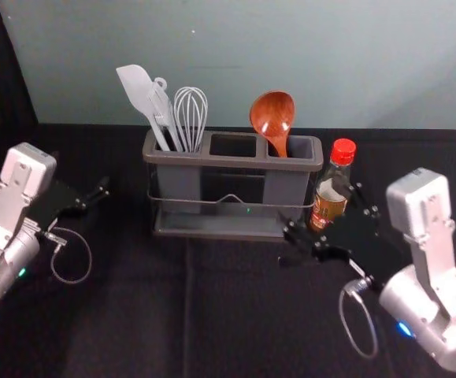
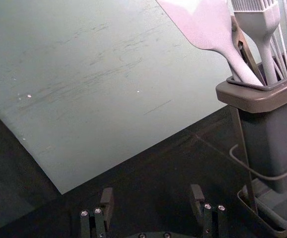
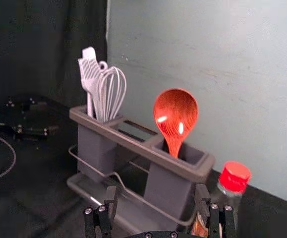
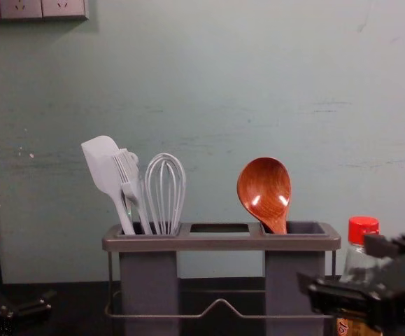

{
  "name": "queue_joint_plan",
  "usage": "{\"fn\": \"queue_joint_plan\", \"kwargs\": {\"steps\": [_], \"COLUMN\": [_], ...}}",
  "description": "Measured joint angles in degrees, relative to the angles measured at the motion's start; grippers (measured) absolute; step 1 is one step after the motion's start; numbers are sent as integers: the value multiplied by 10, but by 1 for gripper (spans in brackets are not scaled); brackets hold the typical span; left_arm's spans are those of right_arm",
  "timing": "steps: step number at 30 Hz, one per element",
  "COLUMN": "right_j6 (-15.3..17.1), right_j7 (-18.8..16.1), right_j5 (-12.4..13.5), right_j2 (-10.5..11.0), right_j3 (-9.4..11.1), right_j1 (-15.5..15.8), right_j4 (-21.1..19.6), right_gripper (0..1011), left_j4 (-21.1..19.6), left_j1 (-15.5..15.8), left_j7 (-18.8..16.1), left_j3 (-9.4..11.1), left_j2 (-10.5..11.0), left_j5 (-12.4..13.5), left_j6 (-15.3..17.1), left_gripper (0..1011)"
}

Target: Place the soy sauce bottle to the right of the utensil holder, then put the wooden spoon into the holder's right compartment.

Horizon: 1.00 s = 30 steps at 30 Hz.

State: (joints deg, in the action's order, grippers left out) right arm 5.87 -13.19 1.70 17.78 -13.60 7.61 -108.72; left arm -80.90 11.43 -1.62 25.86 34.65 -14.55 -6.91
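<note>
The wooden spoon [image 1: 272,115] stands bowl-up in the right compartment of the utensil holder [image 1: 231,161]; the right wrist view shows the spoon [image 3: 175,116] leaning there too. Just right of the holder, the red-capped soy sauce bottle [image 1: 330,197] stands upright. My right gripper [image 1: 324,216] is open in front of the holder's right end, close to the bottle. In the right wrist view, one finger of the right gripper [image 3: 155,201] partly covers the bottle [image 3: 234,179]. My left gripper [image 1: 94,197] is left of the holder; the left wrist view shows the left gripper [image 2: 151,196] open and empty.
A white spatula [image 4: 104,171], a brush [image 4: 129,178] and a whisk [image 4: 165,189] stand in the holder's left compartment. A pale wall [image 1: 251,47] rises behind the black-covered table [image 1: 133,315]. The middle compartment holds no utensil.
</note>
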Motion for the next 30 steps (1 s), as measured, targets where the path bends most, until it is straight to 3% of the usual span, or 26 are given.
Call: {"fn": "queue_joint_plan", "kwargs": {"steps": [5,11,14,18,23,25,30], "right_j6": [-3,22,40,50,56,49,-9], "right_j7": [9,22,24,27,36,36,34], "right_j5": [2,6,23,34,37,37,32], "right_j2": [4,1,-8,-16,-25,-27,-31], "right_j3": [28,59,85,101,115,117,116], "right_j1": [33,41,31,14,-30,-43,-82], "right_j4": [-7,10,40,69,128,145,202], "right_gripper": [1004,1004,1004,1004,1004,1004,1004], "left_j4": [0,0,0,0,0,0,0], "left_j1": [0,0,0,0,0,0,0], "left_j7": [0,0,0,0,0,0,0], "left_j3": [0,0,0,0,0,0,0], "left_j2": [0,0,0,0,0,0,0], "left_j5": [0,0,0,0,0,0,0], "left_j6": [0,0,0,0,0,0,0], "left_gripper": [1005,1005,1005,1005,1005,1005,1005]}}
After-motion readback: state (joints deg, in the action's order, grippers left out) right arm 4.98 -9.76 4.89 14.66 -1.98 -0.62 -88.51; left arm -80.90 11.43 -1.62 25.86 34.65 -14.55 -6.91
